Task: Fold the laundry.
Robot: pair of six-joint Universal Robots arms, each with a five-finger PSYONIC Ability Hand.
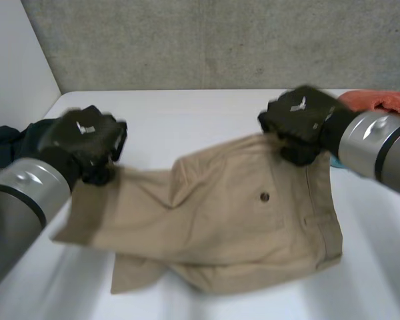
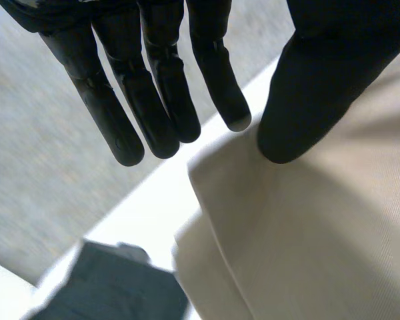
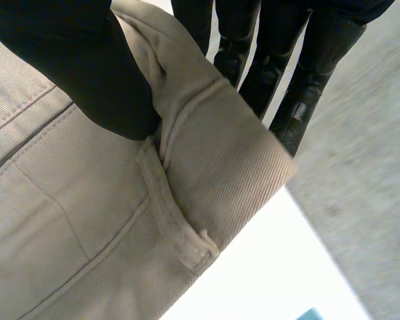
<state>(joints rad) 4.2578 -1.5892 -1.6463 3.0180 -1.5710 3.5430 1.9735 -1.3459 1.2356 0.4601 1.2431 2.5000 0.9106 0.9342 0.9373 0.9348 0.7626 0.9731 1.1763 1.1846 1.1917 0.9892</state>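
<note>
Tan trousers (image 1: pixel 240 220) lie spread across the middle of the white table (image 1: pixel 187 120), with the waist end towards the right arm and the legs running off towards the left arm. Up at the far corner of the trousers' waistband is the right hand (image 1: pixel 299 121), and it has a real grip: the thumb (image 3: pixel 73 60) presses down on the outside, the fingers (image 3: pixel 307 87) sit behind, and the waistband (image 3: pixel 220 153) is folded over between them (a belt loop sits just below the pinch). The left hand (image 1: pixel 87 141) is at the leg end of the trousers. Its fingers (image 2: pixel 153 100) are straight and spread, with the leg's edge pinched between the thumb and the index fingertip, so it holds the cloth. A dark garment (image 1: pixel 10 143) sits beyond the leg end of the trousers. An orange cloth (image 1: pixel 380 100) lies past the waist end, behind the right hand.
</note>
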